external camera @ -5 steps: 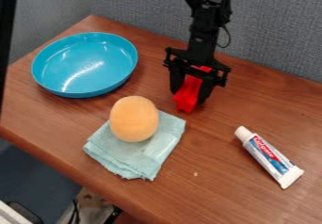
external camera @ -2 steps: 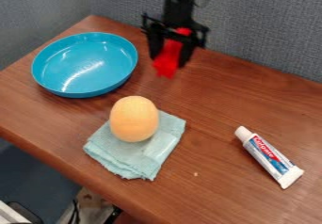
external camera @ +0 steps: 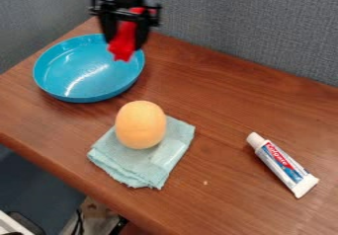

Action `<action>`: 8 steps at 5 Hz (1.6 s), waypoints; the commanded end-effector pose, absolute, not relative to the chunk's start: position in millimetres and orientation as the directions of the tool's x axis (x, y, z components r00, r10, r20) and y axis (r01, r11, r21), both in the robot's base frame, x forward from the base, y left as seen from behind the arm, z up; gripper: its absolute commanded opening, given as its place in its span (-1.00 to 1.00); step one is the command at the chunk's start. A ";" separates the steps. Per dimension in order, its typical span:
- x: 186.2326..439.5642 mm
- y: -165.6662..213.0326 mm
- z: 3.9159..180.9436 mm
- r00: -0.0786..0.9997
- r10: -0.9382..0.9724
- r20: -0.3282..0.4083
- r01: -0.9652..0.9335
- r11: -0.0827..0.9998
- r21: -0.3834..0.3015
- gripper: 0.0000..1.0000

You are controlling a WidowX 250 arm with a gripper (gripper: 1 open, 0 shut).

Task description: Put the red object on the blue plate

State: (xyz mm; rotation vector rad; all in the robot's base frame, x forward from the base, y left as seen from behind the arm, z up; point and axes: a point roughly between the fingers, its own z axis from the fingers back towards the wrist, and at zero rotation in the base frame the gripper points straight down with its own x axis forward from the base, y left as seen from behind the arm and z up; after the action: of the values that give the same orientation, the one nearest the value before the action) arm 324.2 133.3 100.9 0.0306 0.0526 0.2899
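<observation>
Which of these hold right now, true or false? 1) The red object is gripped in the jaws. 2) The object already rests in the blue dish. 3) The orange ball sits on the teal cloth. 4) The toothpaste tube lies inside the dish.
1) True: the black gripper has its jaws around the bright red irregular object.
2) False: the object hangs above the far-right rim of the round glossy turquoise-blue dish, not set down.
3) True: the orange ball rests on the pale teal folded cloth.
4) False: the white toothpaste tube lies on the brown wooden table, far right of the dish.
</observation>
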 end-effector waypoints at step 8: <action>296.2 179.0 81.8 0.942 0.331 -0.049 -0.324 0.939 0.113 -1.00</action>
State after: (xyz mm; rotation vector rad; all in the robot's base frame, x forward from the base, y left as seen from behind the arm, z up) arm 298.8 172.0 71.4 0.0807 0.0931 0.3249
